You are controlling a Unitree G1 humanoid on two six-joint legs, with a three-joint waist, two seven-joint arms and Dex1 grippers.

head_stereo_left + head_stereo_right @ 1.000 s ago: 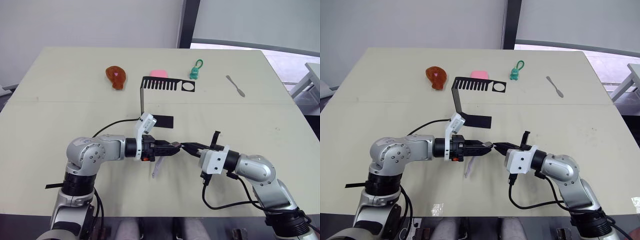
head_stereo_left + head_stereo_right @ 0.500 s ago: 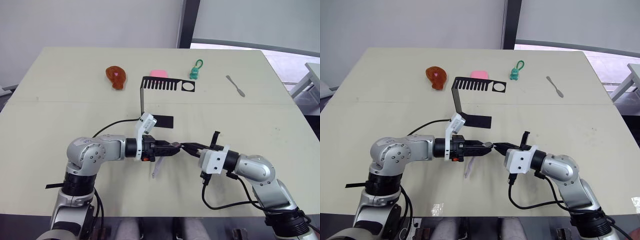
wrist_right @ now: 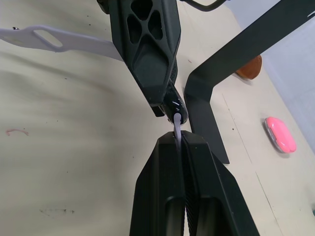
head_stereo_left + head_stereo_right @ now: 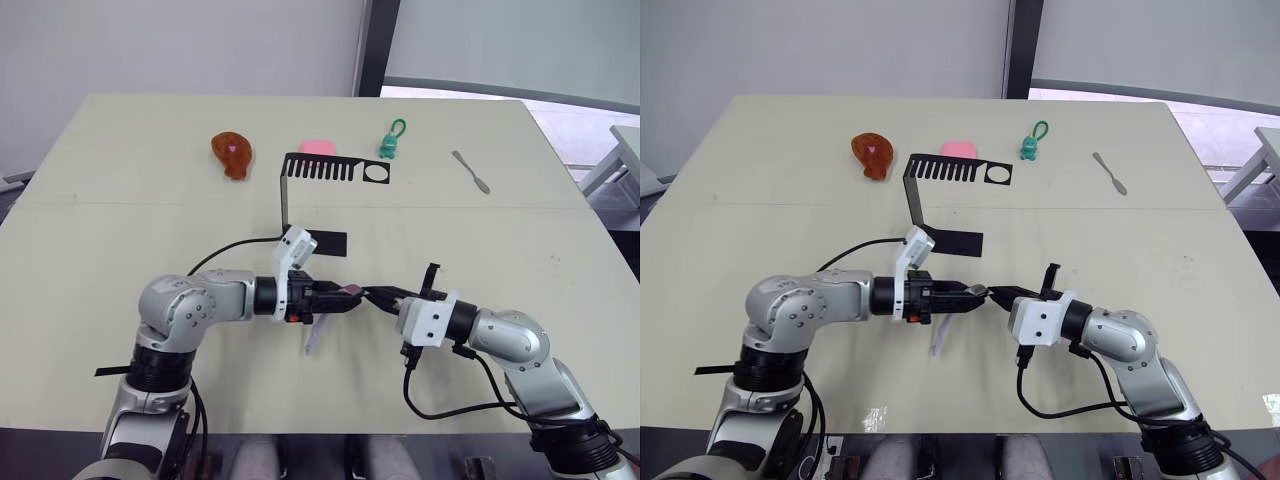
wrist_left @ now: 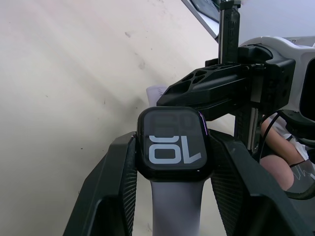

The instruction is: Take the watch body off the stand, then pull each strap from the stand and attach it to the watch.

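The watch body (image 5: 174,142) is a small black rounded square, screen showing pale digits that look like "10". The left gripper (image 5: 172,162) has its fingers clamped on it above the table (image 4: 120,230), one lavender strap (image 5: 172,206) already attached. The right gripper (image 3: 178,142) pinches the other strap (image 3: 176,125) right at the watch's edge.

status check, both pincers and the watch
Left pincer shut on watch body, one strap attached. Right pincer shut on second strap, at the body's edge. Nothing between them.

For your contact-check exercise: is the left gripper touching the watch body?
Touching. In the left wrist view, the left gripper has its fingers pressed against both sides of the watch body.
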